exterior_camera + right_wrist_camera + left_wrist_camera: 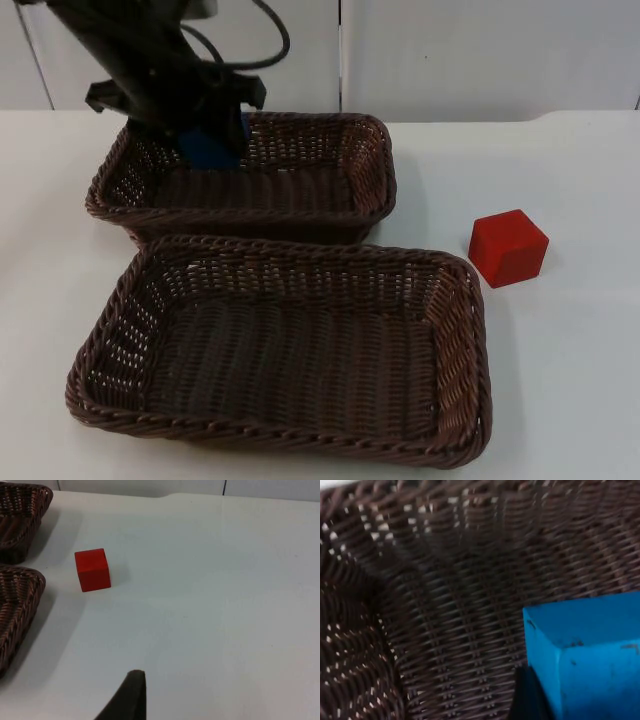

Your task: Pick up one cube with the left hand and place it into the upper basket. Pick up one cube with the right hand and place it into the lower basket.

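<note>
Nearest the camera sits the lower basket [280, 350]; beyond it, upper left, the left gripper [212, 140] pinches a blue cube [210, 150] inside the upper basket [300, 195]. Right of both baskets, a red cube [508, 247] lies on the table [580, 350]. The right gripper is empty.

The left arm [150, 60] was a thick black limb of matte, angular housing, widening toward the wrist into a broad black cross-piece with flat, bracket-like ends that jutted out on both sides. Its surface was plain, with no markings or screws that could be made out. The left gripper [205, 140] was black like the arm; one of its fingertips [527, 697] appeared as a dark, smooth, tapering wedge. The right gripper's fingertip [131, 696] was likewise black and matte, a narrow blade-like form with a blunt, slightly rounded tip.
</note>
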Available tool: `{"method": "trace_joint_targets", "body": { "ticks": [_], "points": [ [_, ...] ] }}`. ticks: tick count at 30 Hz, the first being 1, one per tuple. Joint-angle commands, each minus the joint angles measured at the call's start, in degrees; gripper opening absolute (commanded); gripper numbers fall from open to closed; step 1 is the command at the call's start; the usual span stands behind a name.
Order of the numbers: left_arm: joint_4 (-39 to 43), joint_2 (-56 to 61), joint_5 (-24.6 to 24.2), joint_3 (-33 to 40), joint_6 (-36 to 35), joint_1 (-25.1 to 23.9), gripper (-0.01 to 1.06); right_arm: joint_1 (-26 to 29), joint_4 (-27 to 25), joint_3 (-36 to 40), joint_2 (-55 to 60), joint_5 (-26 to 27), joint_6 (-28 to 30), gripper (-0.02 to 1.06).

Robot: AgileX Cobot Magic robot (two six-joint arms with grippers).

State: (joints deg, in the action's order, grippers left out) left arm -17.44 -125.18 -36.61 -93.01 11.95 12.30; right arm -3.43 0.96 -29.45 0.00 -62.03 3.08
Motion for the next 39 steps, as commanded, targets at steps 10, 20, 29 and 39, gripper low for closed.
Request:
{"method": "trace_joint_targets", "body": {
  "ticks": [10, 20, 29, 39],
  "points": [
    [-0.57, -4.15, 1.56, -0.95, 1.69, 0.35, 0.0, -0.01, 0.24, -0.12, 0.0, 0.33, 0.17, 1.05],
    [-1.47, -6.76, 1.68, -0.95, 1.69, 0.35, 0.03, -0.01, 0.24, -0.12, 0.0, 0.33, 0.17, 1.05],
    [-1.47, -6.84, 2.1, -0.95, 1.69, 0.35, 0.38, -0.01, 0.24, -0.12, 0.0, 0.33, 0.17, 1.05],
    [-1.77, -6.74, 1.74, -0.95, 1.69, 0.35, 0.68, -0.01, 0.34, -0.12, 0.0, 0.33, -0.07, 1.05]
  ]
}}
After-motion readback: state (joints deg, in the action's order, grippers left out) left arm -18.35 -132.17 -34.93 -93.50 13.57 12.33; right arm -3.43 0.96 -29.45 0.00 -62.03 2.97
